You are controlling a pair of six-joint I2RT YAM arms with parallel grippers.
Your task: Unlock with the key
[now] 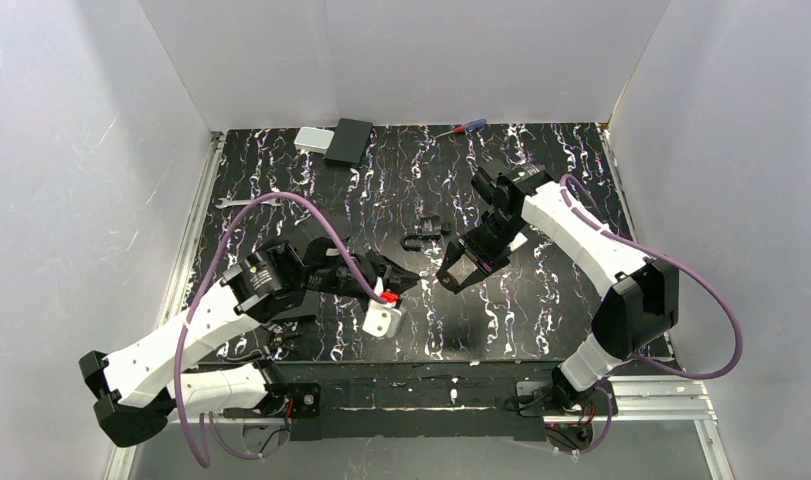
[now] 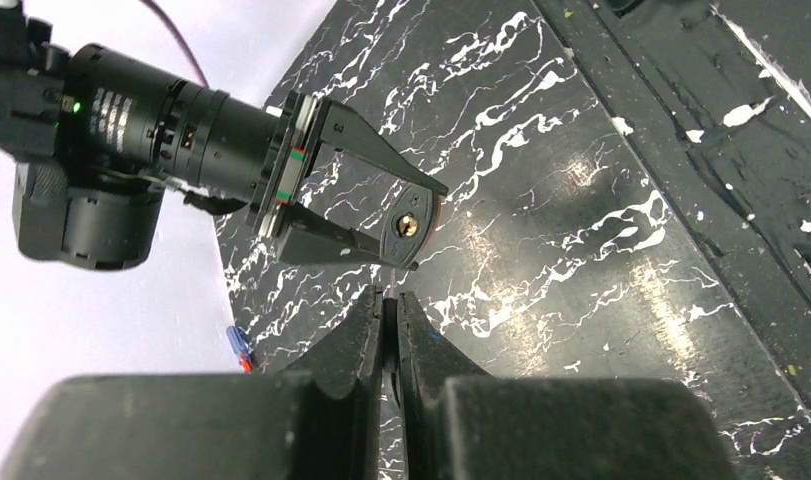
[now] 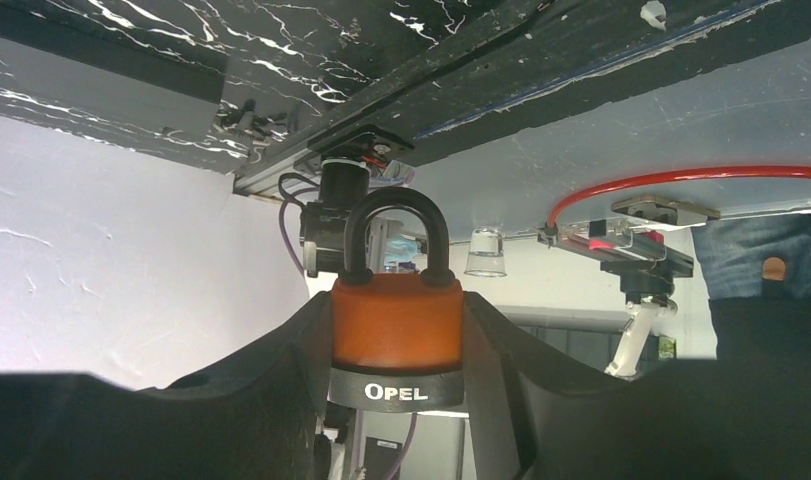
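L fingers [image 2: 356, 345] pinch key [image 2: 388, 312], tip near padlock [image 2: 409, 226].

The word OPEL stands in white letters on the black band at the bottom of the orange padlock [image 3: 396, 330]. Tiny white print on the black arm part [image 2: 121, 110] is too small to read.
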